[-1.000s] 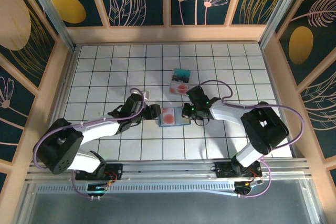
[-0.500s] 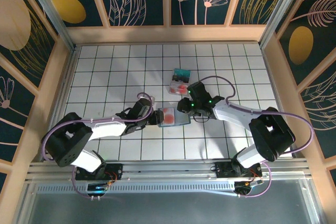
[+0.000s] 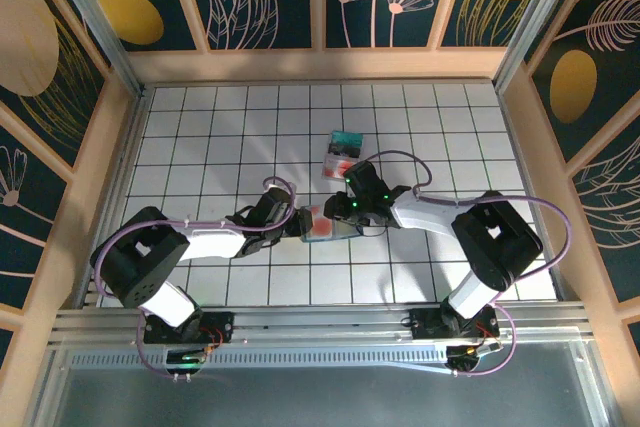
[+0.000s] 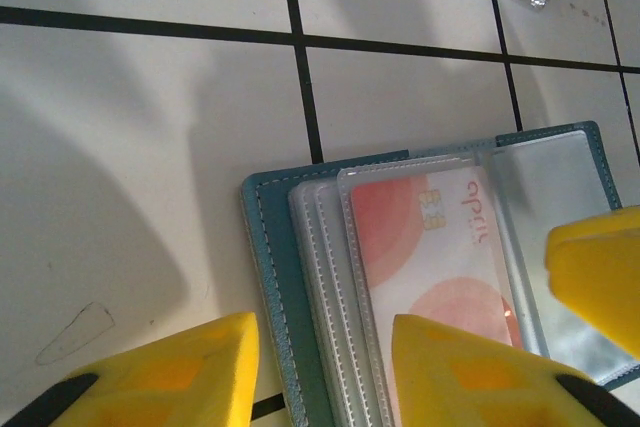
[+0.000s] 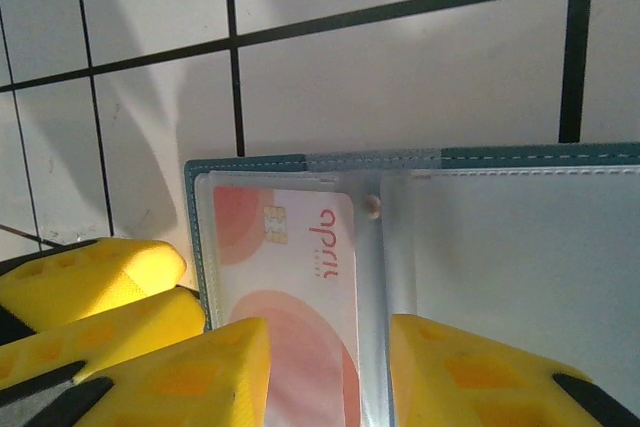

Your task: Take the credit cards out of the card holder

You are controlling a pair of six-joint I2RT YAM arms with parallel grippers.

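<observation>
Left gripper [image 4: 322, 347] has its yellow jaws apart, astride the 9 o'clock edge of the card holder [image 4: 266, 247]. One finger is over bare tile and the other over the clear sleeves, and I see nothing pinched between them. From the other side my right gripper [image 5: 330, 372] hangs over the same card holder, jaws likewise apart. The whitish-pink credit card [image 5: 285, 257] with red blotches runs under the gap between them, tucked in a clear sleeve. I cannot tell whether either set of fingertips touches the plastic. On the overhead camera the card holder lies open and flat on the tiled table [image 3: 200, 147], a little toward 6 o'clock from its middle, with the grippers meeting over it from 9 and 3 o'clock. At about 12 o'clock from it, near but apart, lies a clear plastic case, teal at one end and red-marked at the other.
</observation>
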